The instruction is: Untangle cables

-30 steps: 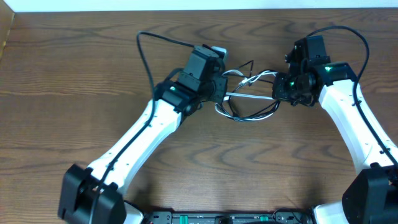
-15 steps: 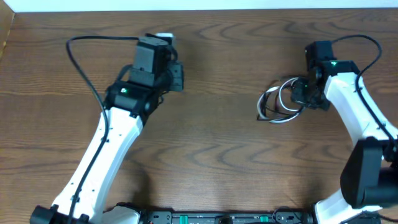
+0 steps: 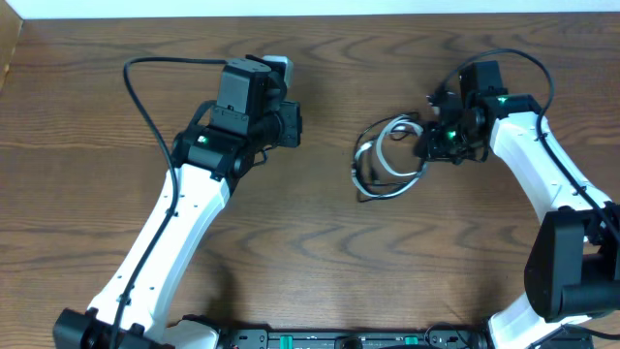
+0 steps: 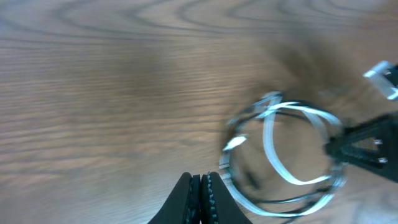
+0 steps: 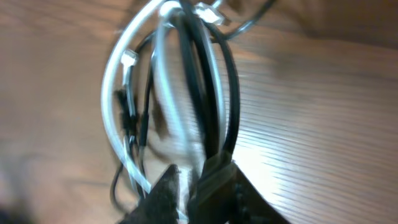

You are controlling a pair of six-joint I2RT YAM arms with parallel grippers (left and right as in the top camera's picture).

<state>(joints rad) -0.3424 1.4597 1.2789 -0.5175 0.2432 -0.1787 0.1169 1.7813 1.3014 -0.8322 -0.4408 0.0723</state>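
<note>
Since half a second ago the bundle has been carried from the right edge back toward the middle of the table (image 3: pixel 310 262), and the left arm has edged a little toward it after its retreat. The right gripper (image 5: pixel 193 186) has its jaws only narrowly apart, with black strands running between them. A loop stands up out of the jaws, but I judge it to be letting go of the cables (image 5: pixel 198 93), though the view is blurred. The cables remain one knot of overlapping loops just left of that gripper, with the white cord (image 4: pixel 301 109) coiled in among the black ones, partly lifted and partly resting on the wood. The left gripper (image 4: pixel 200 190) is clenched on nothing and hangs well apart from the bundle, to its left. The step in hand appears to be repositioning the bundle for another pull; separation has barely begun. The next move calls for the left gripper to open, close in and take a single strand, probably the white cord, while the right lets go.
</note>
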